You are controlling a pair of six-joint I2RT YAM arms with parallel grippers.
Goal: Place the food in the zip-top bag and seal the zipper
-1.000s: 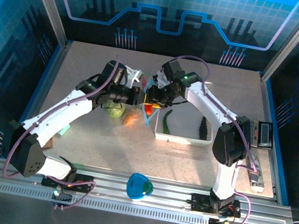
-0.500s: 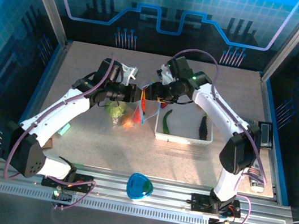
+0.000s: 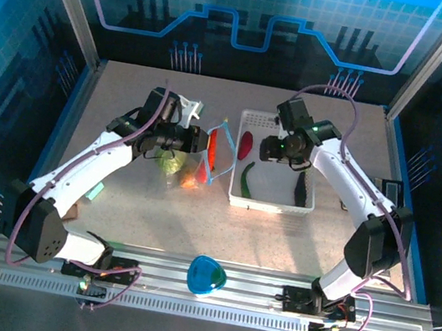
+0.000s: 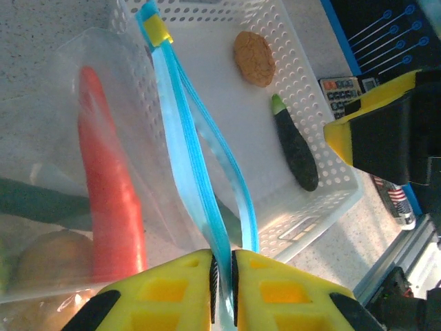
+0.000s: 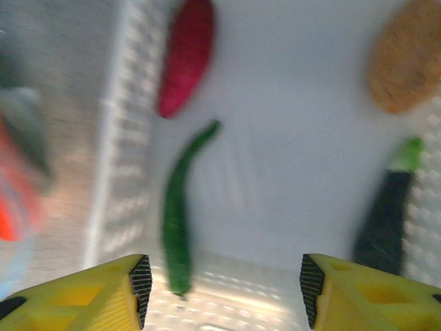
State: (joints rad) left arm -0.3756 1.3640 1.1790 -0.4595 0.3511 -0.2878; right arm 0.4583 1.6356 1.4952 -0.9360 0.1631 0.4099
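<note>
The right gripper [image 3: 271, 148], jaws apart, has been shifted from bag [image 4: 69, 83] to basket [image 3: 269, 208]. A thin green piece [image 5: 176, 221] lies just ahead, long axis running away from the jaws. The zipper [image 4: 186, 158] is clamped by the left gripper [image 4: 222, 276].

- One zip-top bag [image 4: 76, 89], one zipper [image 4: 180, 152].
- One white basket [image 3: 269, 206].
- Four pieces in the basket: one dark-red piece [image 5: 186, 55], one thin green piece [image 5: 176, 221], one tan piece [image 5: 406, 62], one dark-green cucumber [image 5: 386, 221].
- In the bag: one long red piece [image 4: 110, 193], one cabbage [image 3: 172, 166], one orange piece [image 3: 189, 181].
</note>
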